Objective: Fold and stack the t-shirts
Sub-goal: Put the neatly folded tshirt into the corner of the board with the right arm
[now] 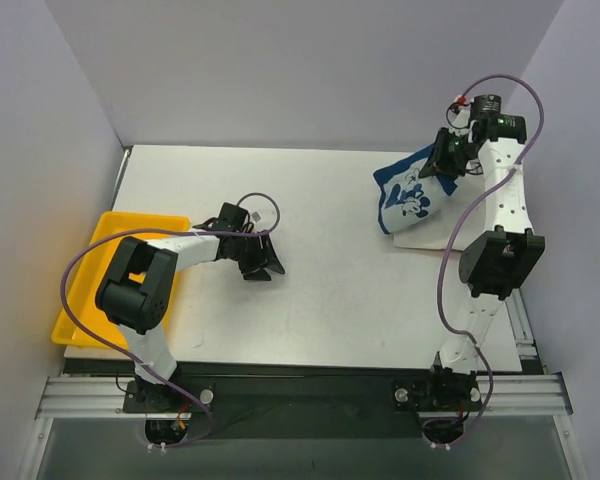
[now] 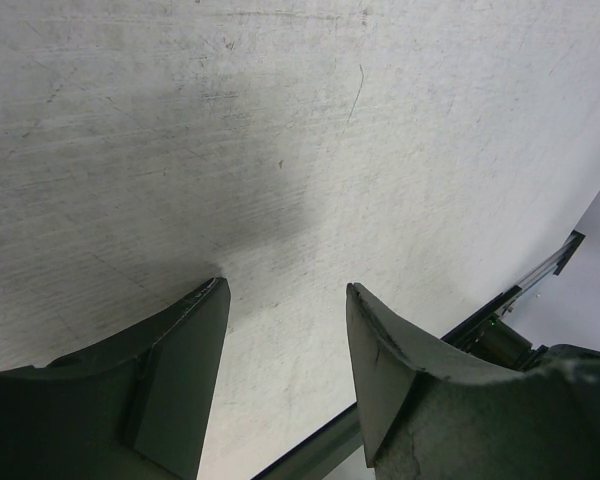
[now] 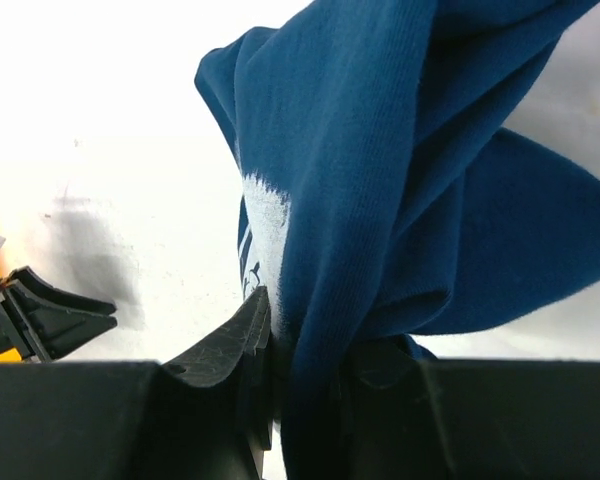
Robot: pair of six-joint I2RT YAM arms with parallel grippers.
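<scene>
Cloth of the navy shirt [image 3: 380, 150] was pinched in the right claw [image 3: 305, 350], which was raised at the far right of the surface [image 1: 330, 300]. From that grip the shirt was hung in bunched folds, with its white print turned toward the middle. Its lower end was swung out in the air past the left edge of a white shirt [image 1: 435, 238] that was laid flat below. The left claw [image 2: 285, 300] was spread, with nothing held between its fingers, and was poised low over bare surface near the middle. A tray [image 1: 80, 290] was set at the left edge, partly hidden by the left arm [image 1: 140, 290].
</scene>
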